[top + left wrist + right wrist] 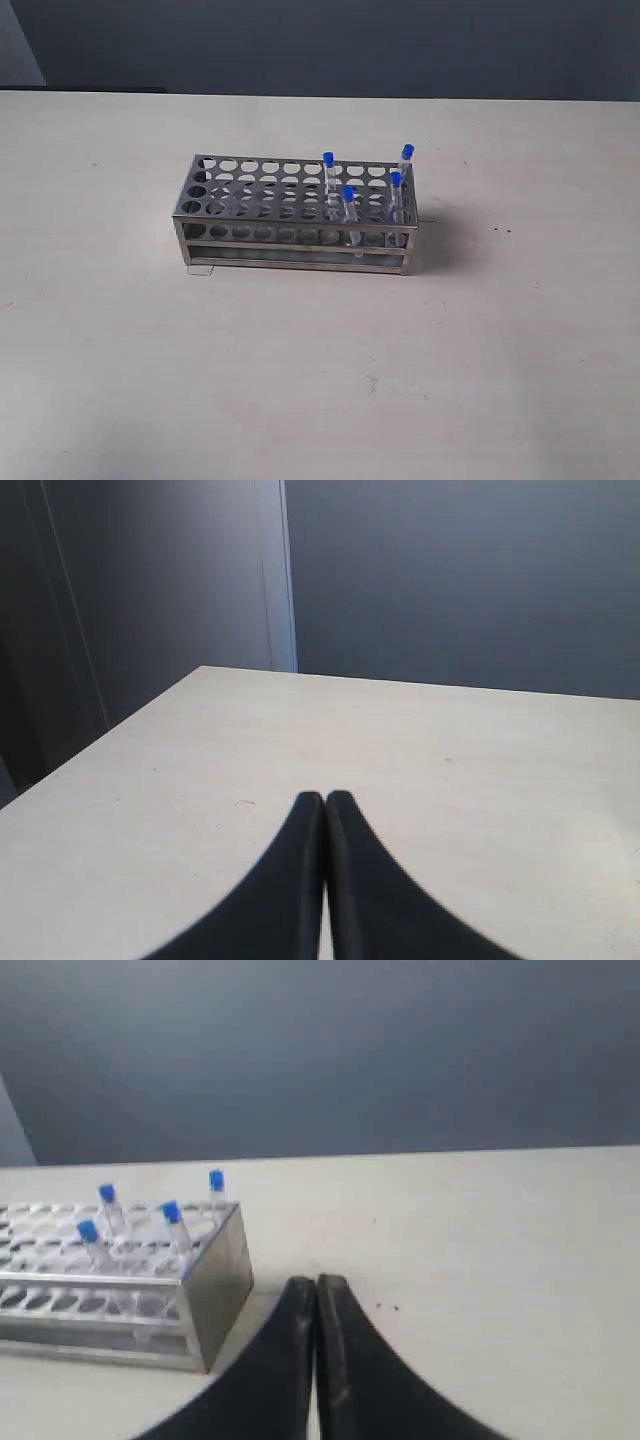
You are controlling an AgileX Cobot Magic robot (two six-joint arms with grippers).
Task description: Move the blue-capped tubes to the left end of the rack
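Rack (250, 195): mid-desk (300, 380), nearer the far edge.
Tubes (348, 193): four, all at the rack's right end, close-set.
Left gripper (325, 797), right gripper (317, 1281): fingers together, empty, apart from the rack.
Risks: fingers knock neighbouring tubes; a thin tube slips from the grip or jams in its hole.

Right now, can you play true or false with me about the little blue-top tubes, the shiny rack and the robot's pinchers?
1. Four blue-capped tubes stand in the rack. True.
2. The tubes are at the left end of the rack. False: in the exterior view all four stand in its right half.
3. The right gripper is holding a tube. False: it is shut on nothing and is clear of the rack, above the table.
4. The left gripper is shut, with nothing between its fingers. True.
5. The holes at the rack's left end have no tubes in them. True.
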